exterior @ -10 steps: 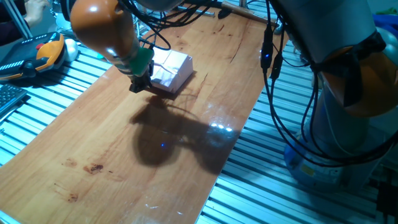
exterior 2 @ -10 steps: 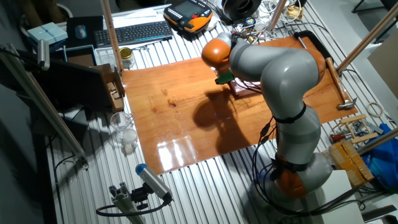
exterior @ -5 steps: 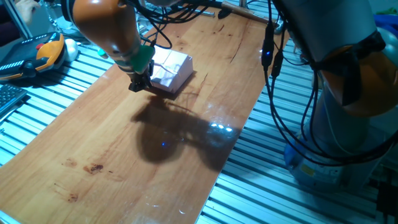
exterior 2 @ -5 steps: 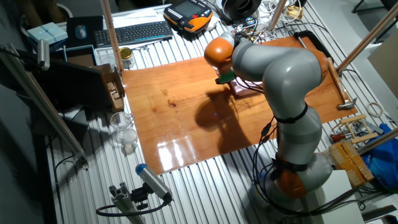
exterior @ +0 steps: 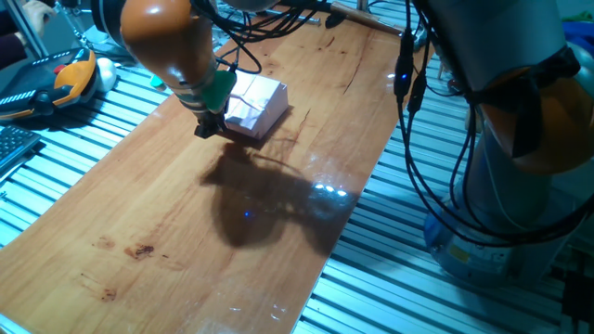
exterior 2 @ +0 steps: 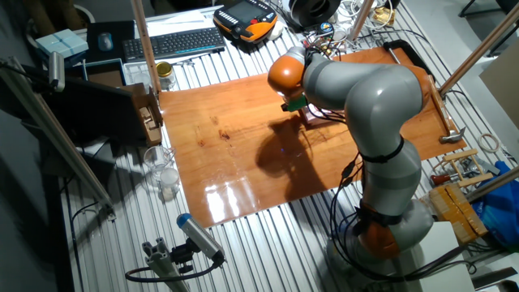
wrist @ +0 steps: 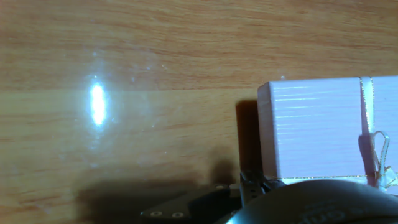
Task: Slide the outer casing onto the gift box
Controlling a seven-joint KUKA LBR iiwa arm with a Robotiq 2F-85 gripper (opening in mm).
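1. The outer casing [exterior: 255,102] is lying on the table [exterior: 186,213], far side, with the gripper [exterior: 210,125] pressing against its near edge.
2. Being thin, light cardboard, it is likely sliding easily and denting under pressure; flat edges are the safest contact.
3. The jaws are shut, and the gift box is showing clearly.

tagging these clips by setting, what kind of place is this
Most likely a robotics lab workbench. A wooden board lies on an aluminium-slat table, a keyboard and an orange-and-black handheld controller sit at the back, and loose cables and tools crowd the edges.
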